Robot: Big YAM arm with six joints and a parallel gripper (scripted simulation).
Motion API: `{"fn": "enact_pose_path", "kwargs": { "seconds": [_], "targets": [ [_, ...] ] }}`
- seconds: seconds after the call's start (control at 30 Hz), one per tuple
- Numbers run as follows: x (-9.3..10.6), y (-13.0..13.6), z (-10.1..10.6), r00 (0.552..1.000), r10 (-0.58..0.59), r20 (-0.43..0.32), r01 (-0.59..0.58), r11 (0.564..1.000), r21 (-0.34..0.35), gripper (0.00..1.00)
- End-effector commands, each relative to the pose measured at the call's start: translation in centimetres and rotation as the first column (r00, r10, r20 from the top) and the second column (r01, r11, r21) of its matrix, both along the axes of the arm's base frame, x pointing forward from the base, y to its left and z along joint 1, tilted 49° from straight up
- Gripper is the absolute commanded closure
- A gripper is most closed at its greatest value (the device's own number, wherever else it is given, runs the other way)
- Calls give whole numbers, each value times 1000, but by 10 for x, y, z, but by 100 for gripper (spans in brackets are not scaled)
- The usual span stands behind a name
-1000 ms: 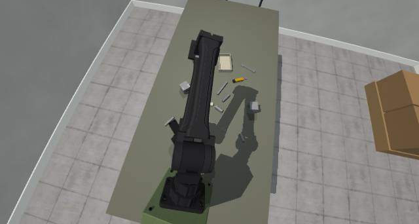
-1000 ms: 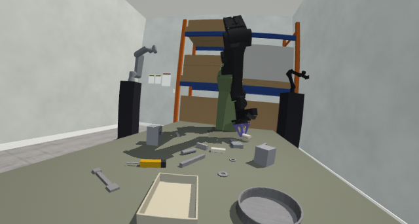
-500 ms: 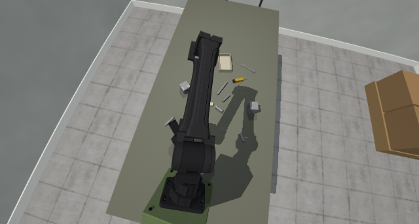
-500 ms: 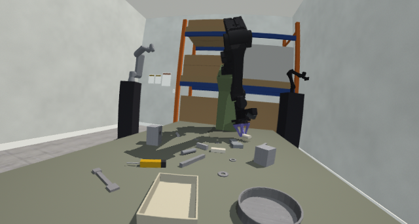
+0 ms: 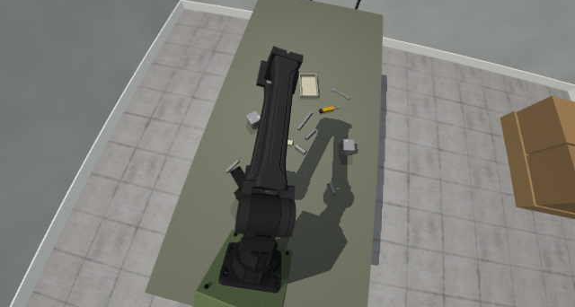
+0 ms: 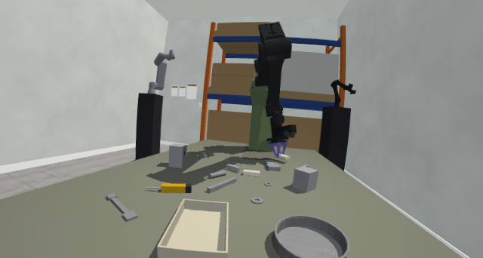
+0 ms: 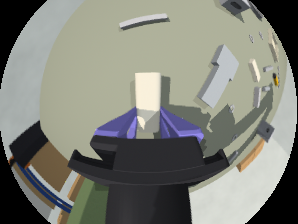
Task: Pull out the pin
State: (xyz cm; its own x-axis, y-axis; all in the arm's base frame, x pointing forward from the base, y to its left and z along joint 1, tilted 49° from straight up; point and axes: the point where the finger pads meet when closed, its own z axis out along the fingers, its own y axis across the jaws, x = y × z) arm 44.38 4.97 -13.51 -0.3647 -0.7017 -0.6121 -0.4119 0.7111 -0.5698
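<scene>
My gripper (image 6: 278, 155) (image 7: 148, 110) has purple fingers and is shut on a cream pin (image 6: 284, 158) (image 7: 148, 90), which sticks out beyond the fingertips. The pin is low over the table, clear of the blocks; whether it touches the table I cannot tell. The arm hides the gripper in the top view. One grey block (image 5: 253, 118) (image 6: 305, 180) (image 7: 231, 6) stands upright, with a dark hole showing in the wrist view. Another grey block (image 5: 349, 145) (image 6: 177, 156) (image 7: 265, 131) stands on the other side, also with a dark hole. Which one held the pin does not show.
A flat stepped grey piece (image 6: 272, 167) (image 7: 219, 77) lies beside the pin, and a grey bar (image 5: 233, 166) (image 7: 145, 21) lies beyond it. A cream bar (image 6: 251, 173), screwdriver (image 5: 328, 109) (image 6: 175, 188), wrench (image 6: 121, 207), tray (image 6: 192, 252) and round bowl (image 6: 321, 225) lie farther out.
</scene>
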Motion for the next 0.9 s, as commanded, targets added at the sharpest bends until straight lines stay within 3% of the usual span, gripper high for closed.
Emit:
{"fn": "enact_pose_path", "kwargs": {
  "seconds": [0.0,0.87],
  "targets": [
    [-12,8,-11,1000,12,-20,-12,1000,6,100],
    [-2,10,-12,1000,12,1,-12,1000,9,100]
  ]
}}
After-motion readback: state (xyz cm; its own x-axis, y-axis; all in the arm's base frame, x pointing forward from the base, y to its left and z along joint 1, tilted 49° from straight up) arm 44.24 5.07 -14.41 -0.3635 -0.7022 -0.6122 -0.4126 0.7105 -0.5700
